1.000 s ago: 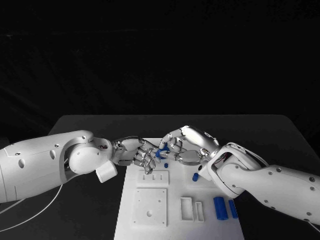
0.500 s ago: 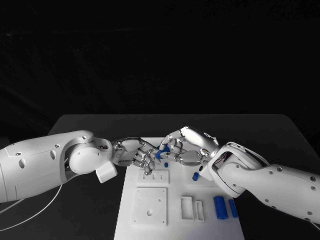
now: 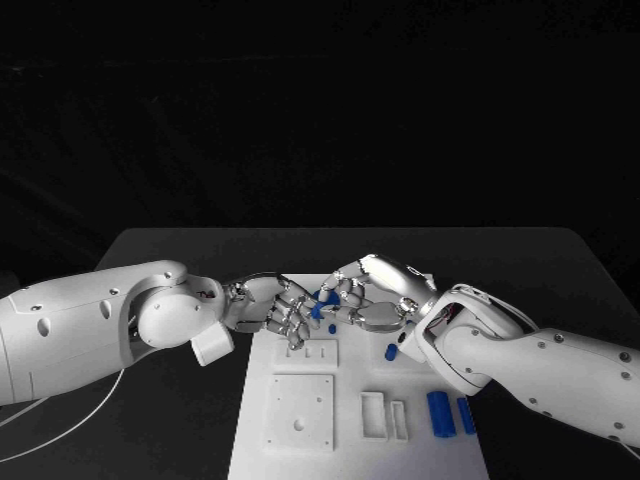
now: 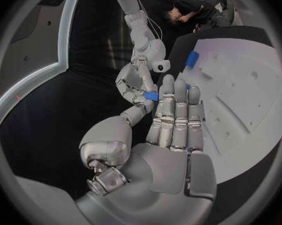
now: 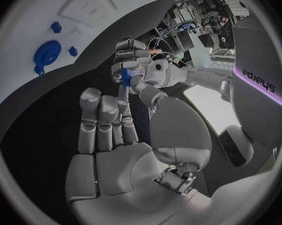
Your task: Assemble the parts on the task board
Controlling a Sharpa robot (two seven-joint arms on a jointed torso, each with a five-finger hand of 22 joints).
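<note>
A: Where to find the small blue part (image 3: 317,308)?

B: Up off the task board (image 3: 349,445), above its far end, caught between the fingertips of the left hand (image 3: 270,305) and the right hand (image 3: 371,295), knuckles nearly touching.

A: Held by which?

B: Cannot tell. Left fingers (image 4: 175,110) lying straight and close together beside the part in the left wrist view; one right fingertip (image 5: 123,92) touching its underside in the right wrist view. Both hands in contact, but no clear sign of which bears the load.

A: And the handling?

B: Probably very light, stiff moulded plastic, smooth enough to slip against metal fingertips. Not fragile by the look of it, but small, so easy to twist or drop in a hand-over.

A: Best place to take hold?

B: Across the short sides, near the middle, leaving the end that goes into the board free. Gentle squeeze only; firmer pressure likely to squirt it out.

A: Anything underneath?

B: Slotted white block (image 3: 313,354) just below the hands, and two larger blue cylinders (image 3: 438,412) lying on the near right of the board, well apart from the hands.
</note>
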